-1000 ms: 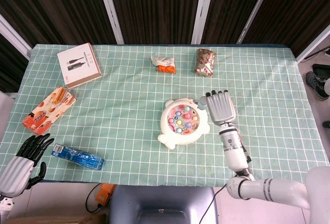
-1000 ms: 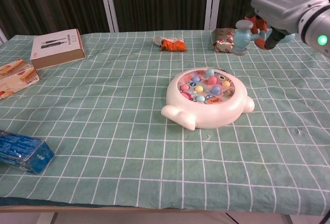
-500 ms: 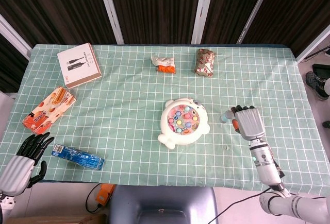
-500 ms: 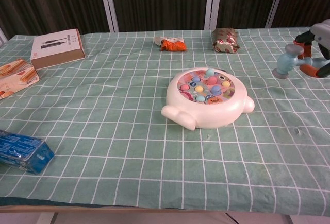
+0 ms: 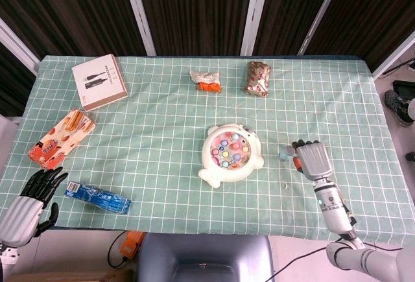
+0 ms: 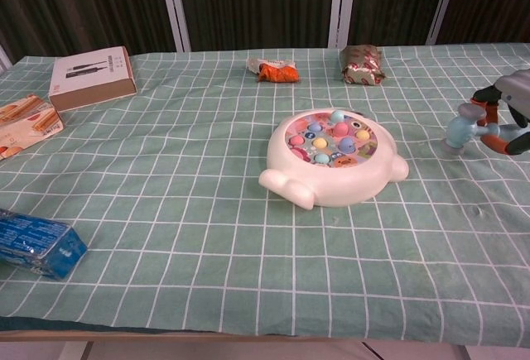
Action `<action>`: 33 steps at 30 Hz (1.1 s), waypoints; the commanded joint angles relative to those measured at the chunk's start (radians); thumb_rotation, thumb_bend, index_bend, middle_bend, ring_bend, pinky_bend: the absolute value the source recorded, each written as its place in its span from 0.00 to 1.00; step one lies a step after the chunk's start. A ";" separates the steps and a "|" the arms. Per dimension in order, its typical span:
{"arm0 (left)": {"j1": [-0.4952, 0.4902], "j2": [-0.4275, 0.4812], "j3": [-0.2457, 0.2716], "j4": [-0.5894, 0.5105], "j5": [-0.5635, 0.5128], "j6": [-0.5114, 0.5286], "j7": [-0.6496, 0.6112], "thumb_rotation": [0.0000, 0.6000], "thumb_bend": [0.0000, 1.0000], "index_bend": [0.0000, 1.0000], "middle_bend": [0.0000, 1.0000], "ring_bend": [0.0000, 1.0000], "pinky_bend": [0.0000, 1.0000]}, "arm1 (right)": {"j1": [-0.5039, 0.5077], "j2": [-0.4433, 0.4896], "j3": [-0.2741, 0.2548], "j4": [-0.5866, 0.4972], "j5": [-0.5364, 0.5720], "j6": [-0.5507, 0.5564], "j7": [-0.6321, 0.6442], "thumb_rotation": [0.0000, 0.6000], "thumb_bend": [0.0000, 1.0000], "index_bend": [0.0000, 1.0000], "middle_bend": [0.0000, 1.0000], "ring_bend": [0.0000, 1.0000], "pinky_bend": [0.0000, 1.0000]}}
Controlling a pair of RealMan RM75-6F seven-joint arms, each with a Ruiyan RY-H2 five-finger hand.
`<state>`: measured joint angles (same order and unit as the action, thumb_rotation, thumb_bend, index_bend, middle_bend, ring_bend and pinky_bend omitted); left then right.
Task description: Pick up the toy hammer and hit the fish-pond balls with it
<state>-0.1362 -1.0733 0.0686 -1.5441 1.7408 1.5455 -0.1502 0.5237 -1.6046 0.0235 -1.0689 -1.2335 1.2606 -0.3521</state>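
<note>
Right hand (image 5: 314, 159) gripping toy hammer (image 6: 465, 124), beside fish pond (image 5: 229, 153)

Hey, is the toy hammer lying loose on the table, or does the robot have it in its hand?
In hand. The right hand grips the toy hammer by its blue handle; its blue head points down at the tablecloth.

One hammer (image 6: 460, 127), one fish-pond toy (image 5: 231, 153), perhaps five packages.

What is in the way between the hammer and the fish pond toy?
Nothing visible. The right hand holds the toy hammer to the right of the fish-pond toy, and only bare checked tablecloth lies between them.
</note>
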 commanded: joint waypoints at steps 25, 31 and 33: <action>-0.004 0.002 0.003 -0.004 -0.001 -0.013 0.006 1.00 0.71 0.00 0.00 0.00 0.00 | -0.015 -0.101 0.080 0.182 -0.020 -0.142 0.127 1.00 0.56 0.83 0.62 0.63 0.69; -0.003 0.003 0.003 -0.004 -0.001 -0.012 0.005 1.00 0.71 0.00 0.00 0.00 0.00 | -0.018 -0.100 0.083 0.200 -0.032 -0.155 0.132 1.00 0.53 0.76 0.61 0.62 0.69; -0.003 0.002 0.003 -0.004 0.000 -0.012 0.006 1.00 0.71 0.00 0.00 0.00 0.00 | -0.019 -0.101 0.085 0.206 -0.035 -0.157 0.132 1.00 0.52 0.74 0.59 0.62 0.69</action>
<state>-0.1392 -1.0709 0.0717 -1.5481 1.7404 1.5338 -0.1444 0.5052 -1.7051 0.1082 -0.8635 -1.2681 1.1045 -0.2205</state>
